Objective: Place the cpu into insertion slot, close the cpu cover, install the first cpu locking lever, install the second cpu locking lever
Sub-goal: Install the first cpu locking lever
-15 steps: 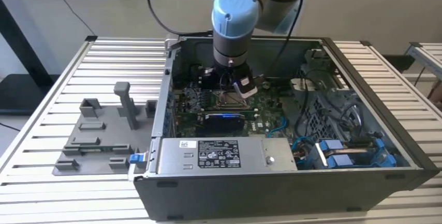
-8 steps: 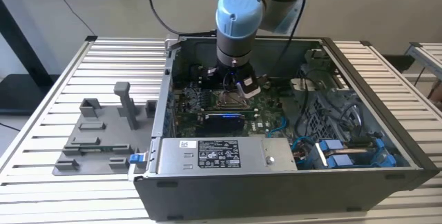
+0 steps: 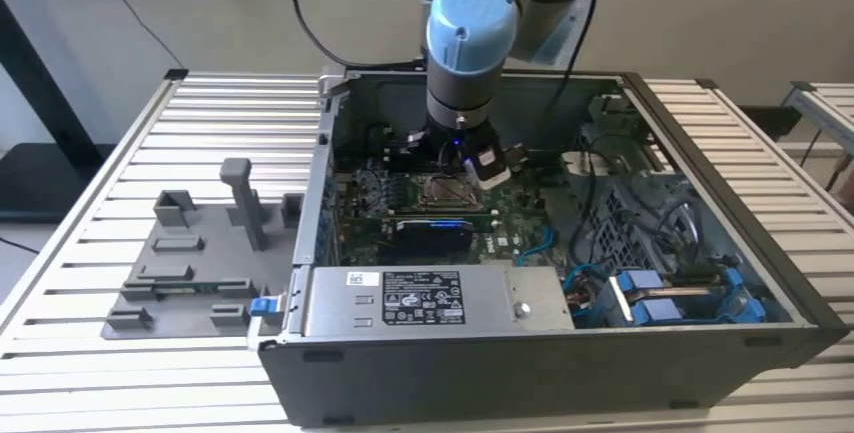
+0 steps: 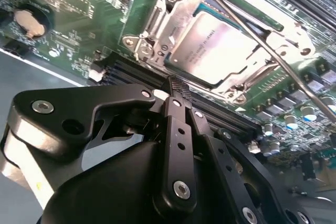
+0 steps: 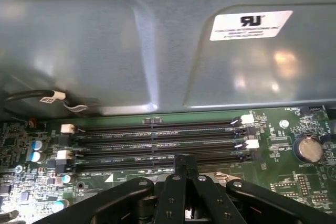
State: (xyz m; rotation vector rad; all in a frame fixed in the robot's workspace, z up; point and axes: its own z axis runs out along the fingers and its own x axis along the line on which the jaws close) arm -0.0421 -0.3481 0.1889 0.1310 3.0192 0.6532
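Slatted table (image 3: 120, 133) carries one open computer case (image 3: 534, 373). One grey fixture tray (image 3: 187, 273) lies at 9 o'clock of the case in the exterior view. One arm (image 3: 467, 43) drops into the case from 12 o'clock and blocks the board behind it. Power supply box (image 3: 420, 298) is at 6 o'clock of the insertion slot (image 3: 441, 191), with two blue brackets (image 3: 654, 298) at 4 o'clock. First wrist view adds the case wall (image 5: 105, 51), one white sticker (image 5: 251, 24) and four memory slots (image 5: 157, 140). Second wrist view shows the cpu (image 4: 215, 45) seated in the slot. The cpu cover (image 4: 157, 30) is down around it, and one thin lever rod (image 4: 273, 53) slants across. The gripper (image 4: 178, 88) sits just beside the socket over the memory slots, fingers pressed together, holding nothing. One coin battery (image 5: 308, 149) shows in both wrist views.
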